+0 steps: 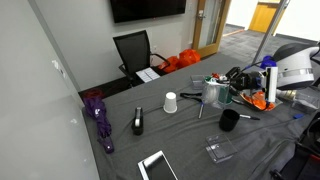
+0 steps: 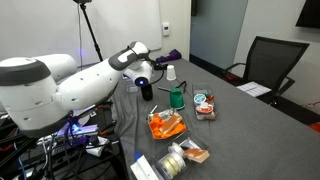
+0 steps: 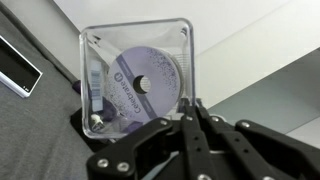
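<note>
Two fingers (image 3: 184, 120) together at plastic box (image 3: 137, 80) right edge, grey table (image 3: 30, 140) leftward.

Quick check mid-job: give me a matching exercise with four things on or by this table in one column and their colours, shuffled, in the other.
Things:
1. plastic box
2. paper cup
3. umbrella
4. office chair

Colours:
a. black
b. clear
c. purple
d. white

Pairs: 1-b, 2-d, 3-c, 4-a.

In the wrist view the gripper is holding the plastic box with its fingers together.
</note>
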Action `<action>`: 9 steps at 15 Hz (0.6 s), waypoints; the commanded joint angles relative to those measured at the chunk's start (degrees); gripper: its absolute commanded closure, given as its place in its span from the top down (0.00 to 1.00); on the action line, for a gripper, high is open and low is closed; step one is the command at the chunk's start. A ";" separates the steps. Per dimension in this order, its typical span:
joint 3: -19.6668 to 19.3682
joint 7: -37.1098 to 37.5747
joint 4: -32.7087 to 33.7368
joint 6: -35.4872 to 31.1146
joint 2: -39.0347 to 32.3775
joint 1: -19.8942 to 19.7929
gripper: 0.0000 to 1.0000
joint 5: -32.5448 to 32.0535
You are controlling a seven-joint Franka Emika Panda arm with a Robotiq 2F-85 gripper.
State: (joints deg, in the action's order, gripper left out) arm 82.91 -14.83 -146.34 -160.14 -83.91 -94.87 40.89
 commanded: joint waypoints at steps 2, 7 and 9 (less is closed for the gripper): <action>-6.38 -13.35 2.41 5.24 -0.08 2.83 0.01 7.73; -9.02 -18.25 3.86 6.95 -0.24 5.49 0.01 10.64; -9.31 -18.81 4.26 7.38 -0.24 6.20 0.01 11.08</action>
State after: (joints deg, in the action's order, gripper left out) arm 74.43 -31.06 -143.32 -155.12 -84.15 -89.77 49.68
